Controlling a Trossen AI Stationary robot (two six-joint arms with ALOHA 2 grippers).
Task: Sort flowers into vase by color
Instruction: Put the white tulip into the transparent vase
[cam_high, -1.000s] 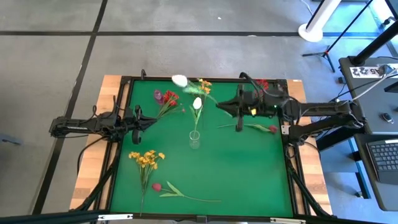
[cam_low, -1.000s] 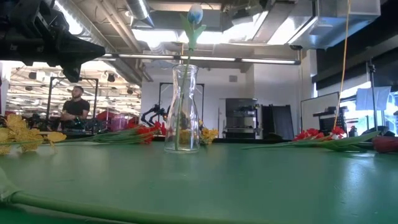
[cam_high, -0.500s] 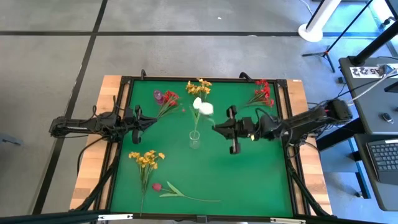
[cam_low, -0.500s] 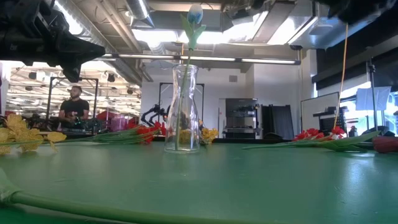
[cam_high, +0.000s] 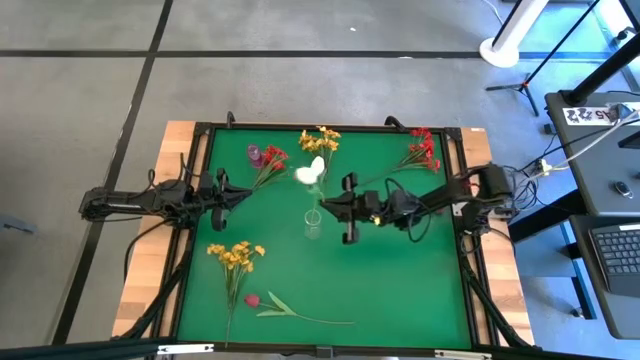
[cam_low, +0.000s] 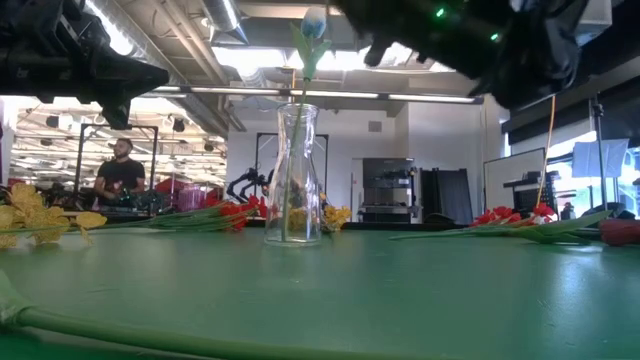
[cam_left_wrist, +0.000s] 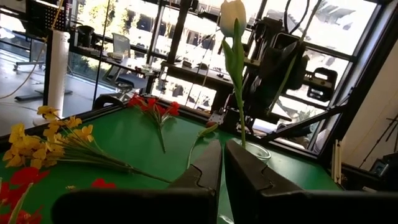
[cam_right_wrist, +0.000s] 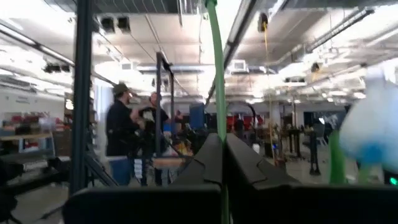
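Observation:
A clear glass vase (cam_high: 313, 228) (cam_low: 293, 175) stands mid-table with one white bud (cam_high: 318, 163) on a stem in it. My right gripper (cam_high: 328, 202) (cam_right_wrist: 222, 152) hovers just right of the vase, shut on a second white-bud flower (cam_high: 304, 176). My left gripper (cam_high: 238, 192) (cam_left_wrist: 222, 165) is shut, touches nothing and waits over the table's left side. Lying on the green mat are red clusters (cam_high: 268, 160) (cam_high: 420, 150), yellow clusters (cam_high: 322, 138) (cam_high: 236, 255) and a dark-red bud (cam_high: 252, 299). My right gripper pinches the flower's thin green stem (cam_right_wrist: 216, 93) between its two fingers, which come level from the table's right and lie across the stem. The flower is lifted clear, bud end up and leaning a little toward the vase.
The mat has a raised black frame (cam_high: 200, 200) all round. Free green room lies in the near right half (cam_high: 400, 280). My right arm (cam_low: 470, 40) crosses the top of the low view. People stand in the room beyond the table (cam_right_wrist: 124, 137).
My right gripper has carried the white-bud flower from near the far edge toward the table's left and near side, up to the vase, and has come into the top of the low view. The bud now sits beside the bud in the vase.

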